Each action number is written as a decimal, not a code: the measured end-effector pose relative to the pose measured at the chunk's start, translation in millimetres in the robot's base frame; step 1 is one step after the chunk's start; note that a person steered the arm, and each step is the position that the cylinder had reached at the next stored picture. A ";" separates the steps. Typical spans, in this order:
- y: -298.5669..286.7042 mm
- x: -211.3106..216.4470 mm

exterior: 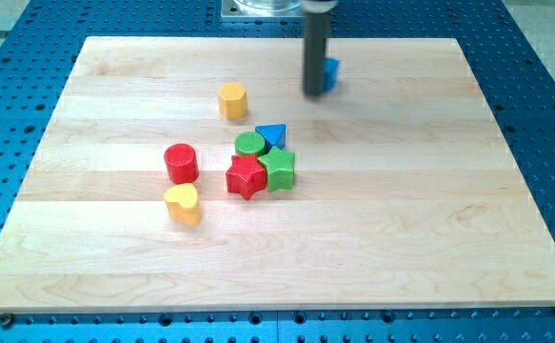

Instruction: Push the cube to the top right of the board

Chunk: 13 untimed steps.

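Since my tip (313,93) touches the blue cube (330,73) on its view-left side, hiding much of it, push steadily toward the view's right along the wooden board (429,238) top edge. No gripper: bare rod, grasping nothing. Keep contact centred, avoiding slip-off.

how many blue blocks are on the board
2. A blue cube near the view's top, partly hidden behind my tip, and a blue triangle atop the centre cluster, beside the green cylinder. None seems hidden.
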State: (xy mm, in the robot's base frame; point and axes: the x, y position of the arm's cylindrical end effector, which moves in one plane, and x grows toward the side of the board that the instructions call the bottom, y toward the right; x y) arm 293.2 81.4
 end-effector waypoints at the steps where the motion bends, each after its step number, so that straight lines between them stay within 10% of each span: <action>1: -22.0 -5.6; 3: 67.4 -3.8; 4: 9.6 -2.1; 13: 90.9 -42.3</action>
State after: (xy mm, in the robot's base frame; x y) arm 250.9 172.3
